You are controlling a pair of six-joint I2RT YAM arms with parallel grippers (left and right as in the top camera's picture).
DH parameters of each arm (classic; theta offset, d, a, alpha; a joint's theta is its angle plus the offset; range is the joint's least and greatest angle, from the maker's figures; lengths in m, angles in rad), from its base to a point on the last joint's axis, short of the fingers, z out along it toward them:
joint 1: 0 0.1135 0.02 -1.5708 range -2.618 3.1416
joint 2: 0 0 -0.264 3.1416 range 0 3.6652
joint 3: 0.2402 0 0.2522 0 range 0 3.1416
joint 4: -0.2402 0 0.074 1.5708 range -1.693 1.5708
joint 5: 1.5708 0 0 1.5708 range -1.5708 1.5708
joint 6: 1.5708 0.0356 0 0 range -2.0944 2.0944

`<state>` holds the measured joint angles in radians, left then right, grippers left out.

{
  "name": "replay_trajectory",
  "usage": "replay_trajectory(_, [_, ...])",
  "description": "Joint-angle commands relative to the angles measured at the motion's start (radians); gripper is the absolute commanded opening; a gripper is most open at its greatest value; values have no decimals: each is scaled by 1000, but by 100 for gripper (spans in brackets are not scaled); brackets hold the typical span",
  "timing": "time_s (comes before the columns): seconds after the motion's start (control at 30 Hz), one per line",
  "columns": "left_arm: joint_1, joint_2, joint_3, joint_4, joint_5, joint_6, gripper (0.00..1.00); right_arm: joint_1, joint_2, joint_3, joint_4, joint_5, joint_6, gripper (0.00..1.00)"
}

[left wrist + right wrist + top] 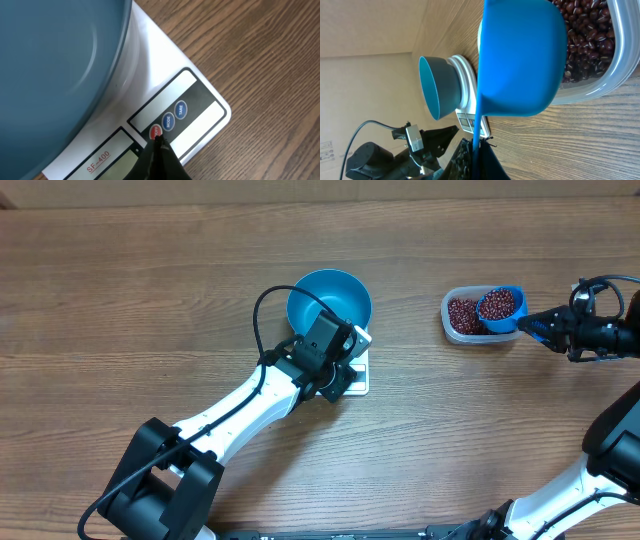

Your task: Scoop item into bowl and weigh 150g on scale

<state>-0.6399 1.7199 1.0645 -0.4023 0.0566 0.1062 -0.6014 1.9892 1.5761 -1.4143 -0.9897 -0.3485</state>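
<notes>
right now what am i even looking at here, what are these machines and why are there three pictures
These are two robot arms at a wooden table, each ending in a two-finger gripper. One picture comes from a fixed camera overhead; the other two come from small cameras on each arm's wrist, so they show close-ups.

On the table sits a white kitchen scale with an empty blue bowl on top of it. To the side is a clear plastic tub of small red-brown beans.

The left gripper is shut and its tip is pressing at the red button on the scale's panel, beside the mode and tare buttons.

The right gripper is shut on the handle of a small blue scoop, held over the tub. From overhead the scoop is full of beans.
</notes>
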Motion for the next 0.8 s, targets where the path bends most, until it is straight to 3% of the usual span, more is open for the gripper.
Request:
replay_trajectory(0.0, [-5,10,-24,24,-16,-18,4,2,4,-4,2,-33,-19,4])
replay_trajectory(0.47, [-5,10,-122,161,-14,-24,4,2,4,-4,3,-32,-19,4])
replay_trajectory(0.77, [-5,10,-129,167,12,16,4,2,4,-4,3,-32,-20,4])
